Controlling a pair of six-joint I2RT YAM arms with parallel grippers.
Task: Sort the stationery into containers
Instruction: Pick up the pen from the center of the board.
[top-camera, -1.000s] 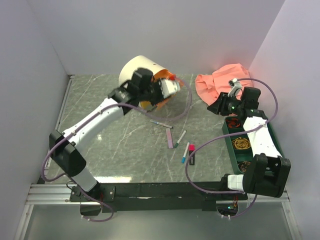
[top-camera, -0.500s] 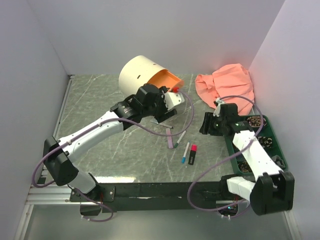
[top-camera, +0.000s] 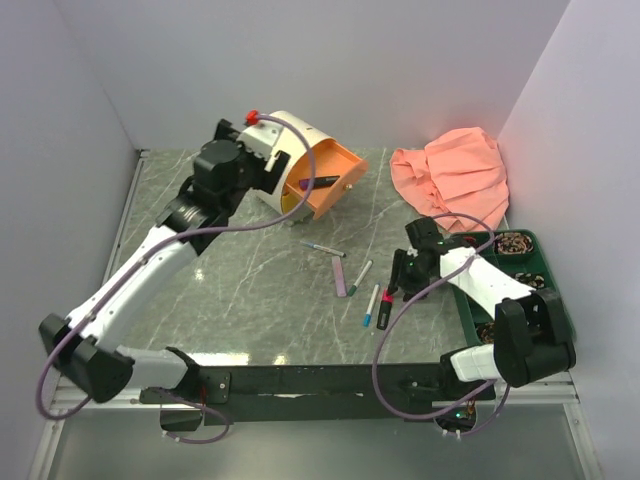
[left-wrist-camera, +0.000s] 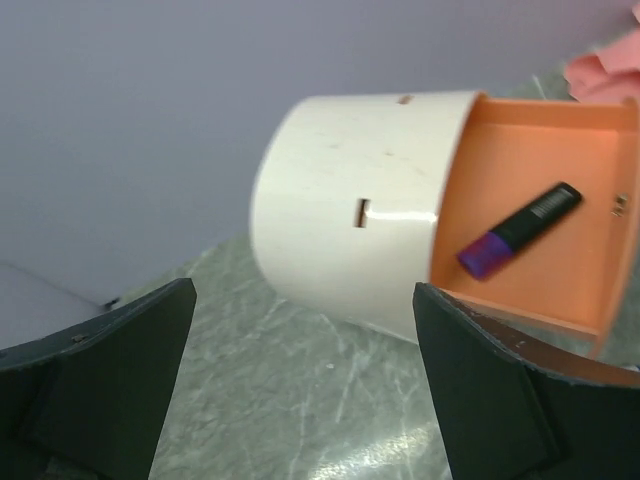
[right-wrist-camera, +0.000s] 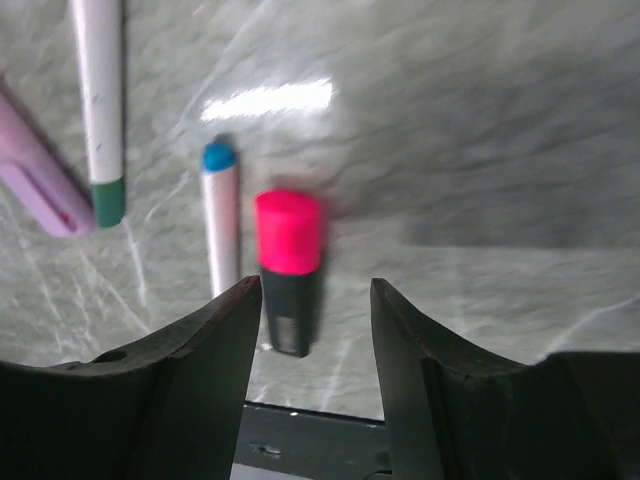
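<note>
The cream cabinet lies on its side at the back, its peach-orange drawer pulled out. A purple-black highlighter lies in that drawer. My left gripper hovers wide open and empty beside the cabinet. My right gripper stands open low over the pink-black highlighter, whose black end lies between the fingers. Beside it lie a blue-capped pen, a green-capped white pen and a lilac marker. Another thin white pen lies farther back.
A dark green compartment tray with small dark items stands along the right edge. A peach cloth is bunched at the back right. Pale walls close in the left, back and right sides.
My left gripper opened wide and drew back up-left from the drawer, where the purple-black highlighter now lies. My right arm swung from the green tray down to the pink-black highlighter.
</note>
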